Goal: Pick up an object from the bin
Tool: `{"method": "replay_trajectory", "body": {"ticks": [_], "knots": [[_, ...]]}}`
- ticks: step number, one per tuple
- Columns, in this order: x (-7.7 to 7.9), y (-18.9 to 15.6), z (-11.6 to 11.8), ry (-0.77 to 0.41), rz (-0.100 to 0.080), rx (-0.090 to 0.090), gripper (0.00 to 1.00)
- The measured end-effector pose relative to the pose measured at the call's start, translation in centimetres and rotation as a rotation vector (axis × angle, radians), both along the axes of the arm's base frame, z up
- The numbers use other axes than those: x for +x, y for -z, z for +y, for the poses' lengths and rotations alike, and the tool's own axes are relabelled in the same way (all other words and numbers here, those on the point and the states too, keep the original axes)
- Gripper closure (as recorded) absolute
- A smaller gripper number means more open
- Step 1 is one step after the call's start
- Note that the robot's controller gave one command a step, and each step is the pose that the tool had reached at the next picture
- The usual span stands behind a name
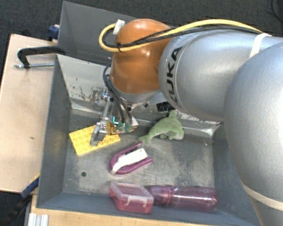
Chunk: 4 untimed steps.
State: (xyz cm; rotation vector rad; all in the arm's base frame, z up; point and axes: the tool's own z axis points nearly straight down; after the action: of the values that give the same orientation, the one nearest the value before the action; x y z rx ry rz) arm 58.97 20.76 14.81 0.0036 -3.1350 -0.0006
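My gripper (99,132) hangs under the orange wrist cover at the back left of the bin floor. It is down on a flat yellow studded plate (86,142) that lies slanted there, touching the plate's right half. A purple and white oblong thing (130,159) lies just to the right of the plate, apart from the gripper.
A green plush toy (167,129) lies against the back wall to the gripper's right. A pink lidded box (131,197) and a purple bottle (183,197) on its side rest along the front wall. The arm covers the bin's right side.
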Motion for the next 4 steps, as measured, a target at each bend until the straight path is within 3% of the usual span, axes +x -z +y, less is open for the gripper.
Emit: {"method": "replay_trajectory", "body": {"ticks": [1, 2, 3, 4], "knots": [[0.2, -0.4, -0.1, 0.003, -0.006, 0.001, 0.00], [0.8, 4.9, -2.8, -0.100, -0.011, 0.002, 0.00], [0.9, 7.6, -4.6, -0.245, -0.010, 0.002, 0.00], [0.9, 7.5, -3.4, -0.244, -0.014, 0.002, 0.00]]}}
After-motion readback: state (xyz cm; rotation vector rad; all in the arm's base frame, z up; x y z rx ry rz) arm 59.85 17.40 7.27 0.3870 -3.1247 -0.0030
